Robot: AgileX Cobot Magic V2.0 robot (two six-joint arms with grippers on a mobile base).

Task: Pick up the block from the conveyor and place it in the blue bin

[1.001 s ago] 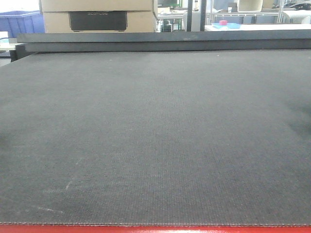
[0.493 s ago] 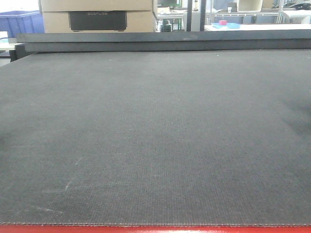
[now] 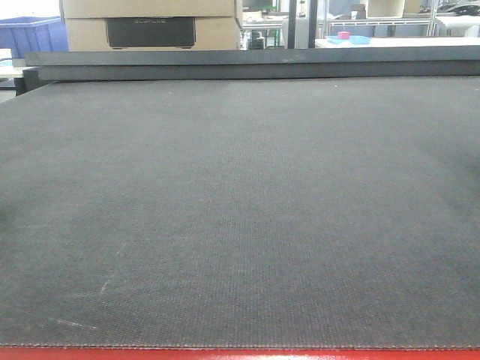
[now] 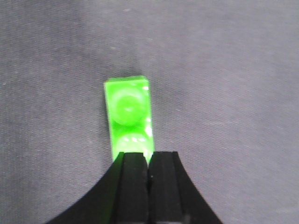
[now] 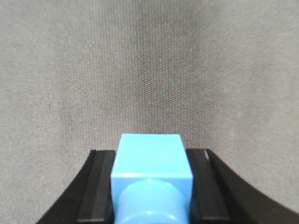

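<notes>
The conveyor (image 3: 240, 210) is a wide dark grey woven belt with a red frame edge (image 3: 240, 354) at the front; no block or gripper shows in the front view. In the left wrist view my left gripper (image 4: 148, 156) has its jaws shut against each other. A bright green two-stud block (image 4: 128, 112) lies on the belt just beyond and partly under the tips. In the right wrist view my right gripper (image 5: 152, 161) is shut on a light blue studded block (image 5: 150, 163), held above the belt (image 5: 149, 60). A blue bin (image 3: 30, 36) stands beyond the belt's far left corner.
Cardboard boxes (image 3: 150, 22) stand behind the belt's raised far edge (image 3: 255, 64). A far table at the back right holds a small pink and blue object (image 3: 349, 37).
A faint shadow at the right edge of the belt has faded. Nothing else in the front view has changed.
</notes>
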